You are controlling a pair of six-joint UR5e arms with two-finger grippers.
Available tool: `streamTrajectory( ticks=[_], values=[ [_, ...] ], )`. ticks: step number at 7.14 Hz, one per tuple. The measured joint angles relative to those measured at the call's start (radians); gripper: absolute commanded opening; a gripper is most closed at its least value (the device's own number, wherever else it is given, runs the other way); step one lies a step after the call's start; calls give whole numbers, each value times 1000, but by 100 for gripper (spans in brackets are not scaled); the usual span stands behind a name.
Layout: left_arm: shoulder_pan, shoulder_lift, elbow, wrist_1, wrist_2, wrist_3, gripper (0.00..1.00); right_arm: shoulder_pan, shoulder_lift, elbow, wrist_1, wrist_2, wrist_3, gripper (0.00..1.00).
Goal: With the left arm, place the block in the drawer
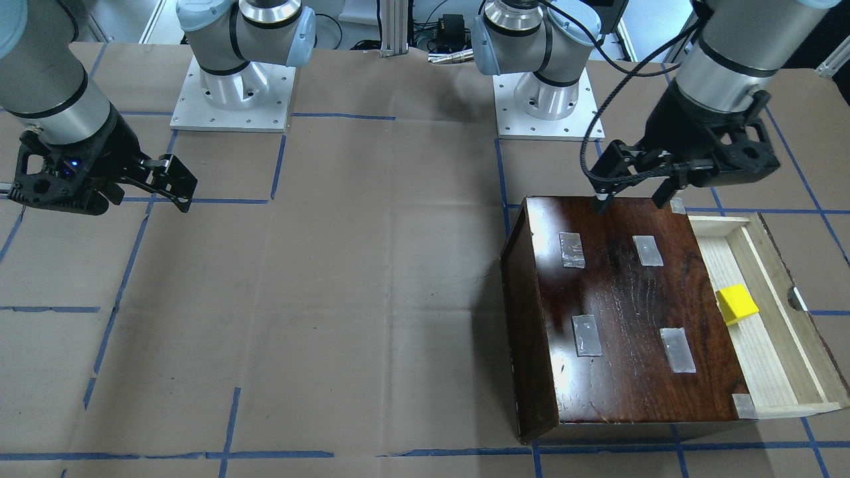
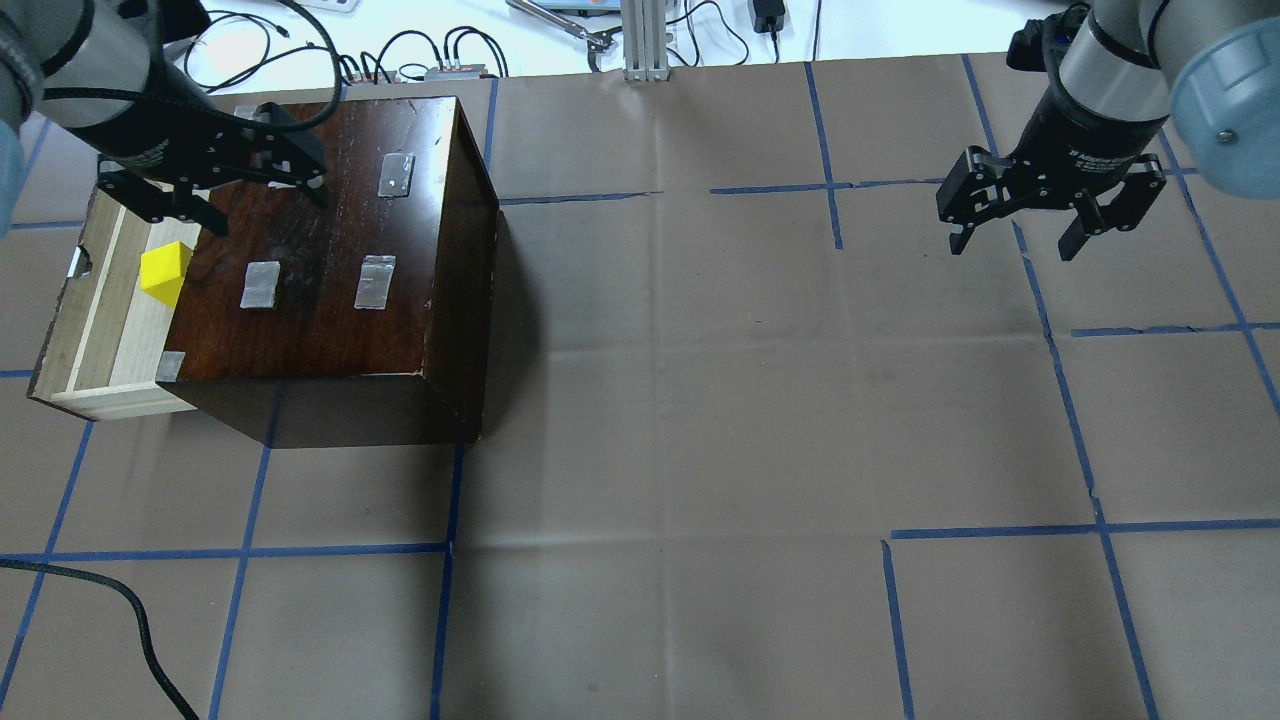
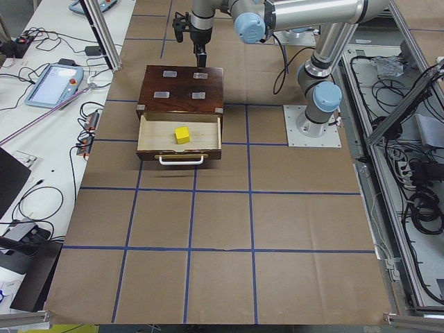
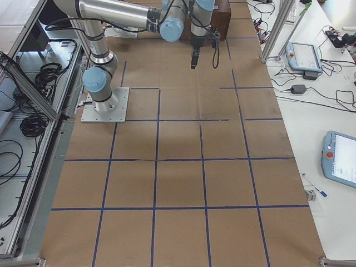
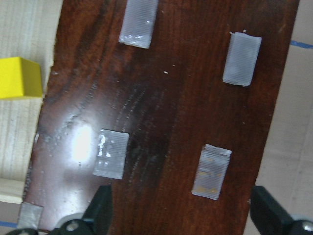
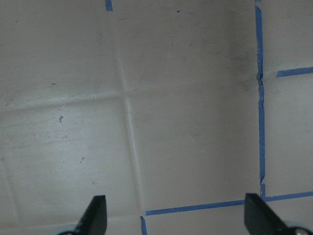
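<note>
The yellow block (image 1: 738, 304) lies in the open pale-wood drawer (image 1: 770, 372), pulled out of the dark-brown box (image 1: 624, 318). It also shows in the overhead view (image 2: 165, 271), in the exterior left view (image 3: 182, 134) and at the left edge of the left wrist view (image 5: 18, 78). My left gripper (image 1: 634, 199) is open and empty, above the box's back edge, apart from the block; it also shows in the overhead view (image 2: 265, 205). My right gripper (image 2: 1012, 246) is open and empty, high over the bare table on the far side.
The box top carries several grey tape patches (image 1: 572, 250). The drawer has a metal handle (image 3: 182, 161) on its front. Brown paper with blue tape lines (image 2: 660, 545) covers the table. Cables and a teach pendant (image 3: 54, 82) lie beyond the table's edge.
</note>
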Motion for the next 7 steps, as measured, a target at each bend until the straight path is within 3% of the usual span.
streamTrajectory(
  ticks=[3,7],
  values=[
    [-122,7,-27,-25,53,-32,98,0,0,0,0,0,0,100],
    [-135,3,-32,-69,78,48,96,0,0,0,0,0,0,100]
  ],
)
